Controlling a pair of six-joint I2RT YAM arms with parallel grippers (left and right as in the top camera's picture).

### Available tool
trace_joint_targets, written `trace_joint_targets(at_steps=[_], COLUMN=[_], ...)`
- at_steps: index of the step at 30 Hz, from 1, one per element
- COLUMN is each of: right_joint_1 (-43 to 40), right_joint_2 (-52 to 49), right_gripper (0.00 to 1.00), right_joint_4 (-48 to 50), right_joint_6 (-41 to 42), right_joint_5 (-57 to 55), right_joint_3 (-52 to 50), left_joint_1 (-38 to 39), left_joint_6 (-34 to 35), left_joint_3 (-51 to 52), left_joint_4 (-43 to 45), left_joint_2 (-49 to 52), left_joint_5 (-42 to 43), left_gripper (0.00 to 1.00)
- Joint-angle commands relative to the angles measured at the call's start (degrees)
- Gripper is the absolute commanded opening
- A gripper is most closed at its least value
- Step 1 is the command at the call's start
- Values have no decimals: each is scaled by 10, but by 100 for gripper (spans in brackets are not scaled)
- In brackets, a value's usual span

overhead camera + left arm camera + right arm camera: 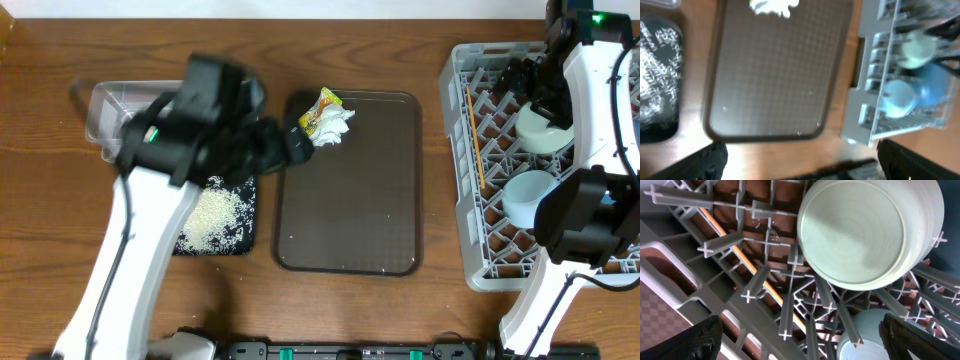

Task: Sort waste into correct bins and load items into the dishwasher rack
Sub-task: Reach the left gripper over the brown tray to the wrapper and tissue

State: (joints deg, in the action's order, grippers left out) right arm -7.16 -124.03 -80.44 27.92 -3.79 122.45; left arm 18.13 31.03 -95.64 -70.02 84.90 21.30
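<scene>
Your left gripper [805,157] hangs spread and empty beside the crumpled yellow-green snack wrapper [325,103] and white tissue [338,125] on the dark brown tray [350,200], probably to grab them, while your right gripper [800,340], also spread, hovers over a pale mint bowl [865,230] propped among the pegs of the grey plastic rack [456,200].

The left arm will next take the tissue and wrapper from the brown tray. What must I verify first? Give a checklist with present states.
1. Left gripper open and empty: ok.
2. Tissue and wrapper uncovered on the brown tray: ok.
3. Black tray, holding rice, reachable beside it: ok.
4. Clear tub free inside: cannot tell, mostly hidden.
5. Right gripper away, over the rack: ok.
</scene>
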Motion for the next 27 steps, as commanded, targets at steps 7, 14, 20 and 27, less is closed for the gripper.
trace_joint_targets(at_steps=[7, 14, 20, 27], right_joint_1=[-2, -2, -2, -2], right_joint_2=[19, 19, 19, 19], right_gripper=[99, 99, 99, 99], right_joint_4=[-1, -1, -1, -1], right_joint_6=[8, 8, 8, 8], right_joint_5=[0, -1, 0, 0], right_joint_3=[1, 1, 1, 1], left_joint_1=[46, 69, 81, 82], left_joint_6=[-123, -241, -276, -289], left_joint_3=[-122, -122, -122, -122], left_joint_4=[80, 159, 220, 265], left_joint_2=[205, 308, 385, 432], left_joint_5=[-145, -145, -145, -205], left_gripper=[98, 98, 95, 85])
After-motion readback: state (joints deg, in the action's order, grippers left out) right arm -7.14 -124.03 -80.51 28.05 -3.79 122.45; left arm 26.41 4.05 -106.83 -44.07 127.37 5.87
